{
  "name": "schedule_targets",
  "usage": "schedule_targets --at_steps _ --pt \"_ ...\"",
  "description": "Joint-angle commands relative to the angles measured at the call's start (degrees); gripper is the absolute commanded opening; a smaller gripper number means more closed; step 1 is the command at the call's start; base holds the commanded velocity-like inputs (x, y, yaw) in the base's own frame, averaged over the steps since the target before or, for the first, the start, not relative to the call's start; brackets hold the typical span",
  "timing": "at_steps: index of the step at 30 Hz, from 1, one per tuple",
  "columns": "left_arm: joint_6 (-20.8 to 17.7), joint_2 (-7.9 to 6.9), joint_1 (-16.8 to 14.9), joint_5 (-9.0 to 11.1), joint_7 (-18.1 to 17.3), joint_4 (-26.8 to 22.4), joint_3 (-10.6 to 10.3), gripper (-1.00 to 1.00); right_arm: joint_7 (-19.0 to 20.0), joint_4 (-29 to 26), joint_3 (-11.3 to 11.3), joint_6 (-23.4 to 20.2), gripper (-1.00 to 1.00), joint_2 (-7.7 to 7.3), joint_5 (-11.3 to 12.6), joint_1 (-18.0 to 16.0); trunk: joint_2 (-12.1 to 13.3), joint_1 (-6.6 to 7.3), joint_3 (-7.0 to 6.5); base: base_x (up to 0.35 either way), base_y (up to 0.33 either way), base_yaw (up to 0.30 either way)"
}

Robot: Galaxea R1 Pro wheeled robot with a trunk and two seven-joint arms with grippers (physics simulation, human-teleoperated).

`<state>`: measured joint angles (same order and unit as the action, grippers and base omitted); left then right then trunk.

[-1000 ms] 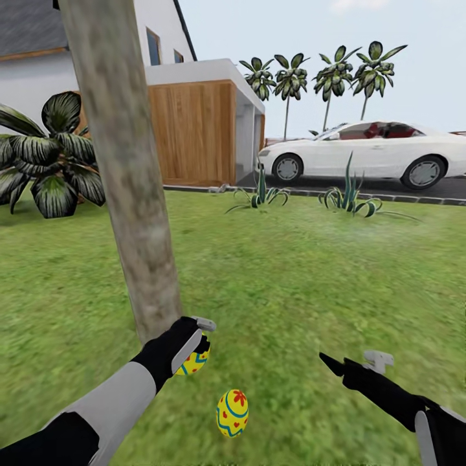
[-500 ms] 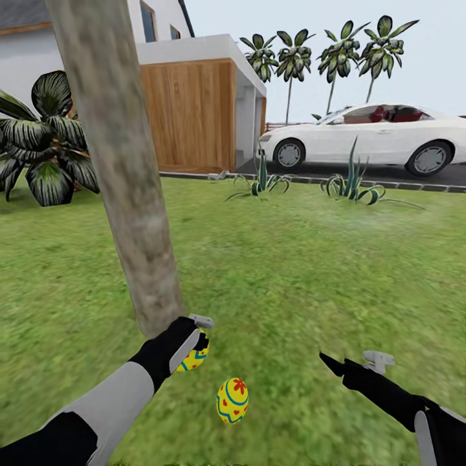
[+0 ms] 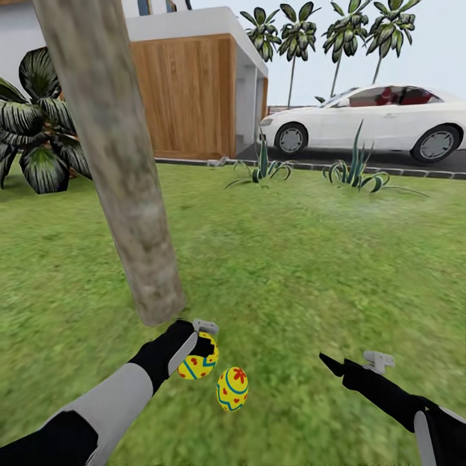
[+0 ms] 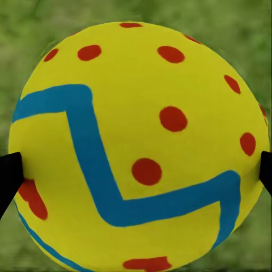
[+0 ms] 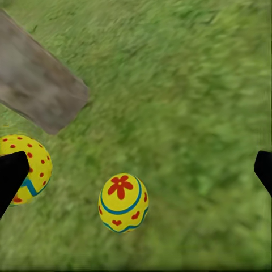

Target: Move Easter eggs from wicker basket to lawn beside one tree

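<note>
The tree [image 3: 129, 188] rises with its pale trunk from the lawn [image 3: 304, 272] just ahead of my left arm. My left gripper [image 3: 202, 343] is shut on a yellow Easter egg [image 3: 198, 366] with red dots and a blue zigzag, low beside the trunk's base. In the left wrist view this egg [image 4: 136, 141] sits between the two fingertips [image 4: 8, 178]. A second egg [image 3: 232, 388], with a red flower, lies on the grass right beside it. My right gripper [image 3: 356, 364] hovers open with nothing in it and looks down on that egg [image 5: 123, 203]. The wicker basket and the third egg are out of view.
A white car [image 3: 369, 123] is parked on the drive beyond the lawn. A house with a wooden garage wall [image 3: 188, 97] stands behind. Spiky plants [image 3: 353, 171] line the far lawn edge, and a broad-leaved bush [image 3: 39, 136] grows at the left.
The head view has tilted down a little. My left gripper with its egg now sits closer to the egg lying on the grass. The right gripper keeps its place in the picture.
</note>
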<state>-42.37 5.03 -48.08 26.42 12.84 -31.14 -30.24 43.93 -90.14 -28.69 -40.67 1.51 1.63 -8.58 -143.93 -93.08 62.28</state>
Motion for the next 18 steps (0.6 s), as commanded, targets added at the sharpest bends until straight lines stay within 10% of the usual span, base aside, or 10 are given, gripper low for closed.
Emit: schedule_targets --at_steps 1,18 --pt "0.1 -0.07 -0.1 0.6 0.5 0.4 -0.3 -1.0 0.2 0.0 -0.1 -0.5 1.0 0.06 0.2 -0.1 0.0 -0.01 0.28 0.0 0.0 0.0" --pt "0.9 -2.22 -0.3 0.5 0.8 1.2 -0.3 -1.0 0.4 -0.2 -0.6 0.2 1.0 0.46 0.9 0.0 -0.3 -0.45 3.97 0.0 0.0 0.007"
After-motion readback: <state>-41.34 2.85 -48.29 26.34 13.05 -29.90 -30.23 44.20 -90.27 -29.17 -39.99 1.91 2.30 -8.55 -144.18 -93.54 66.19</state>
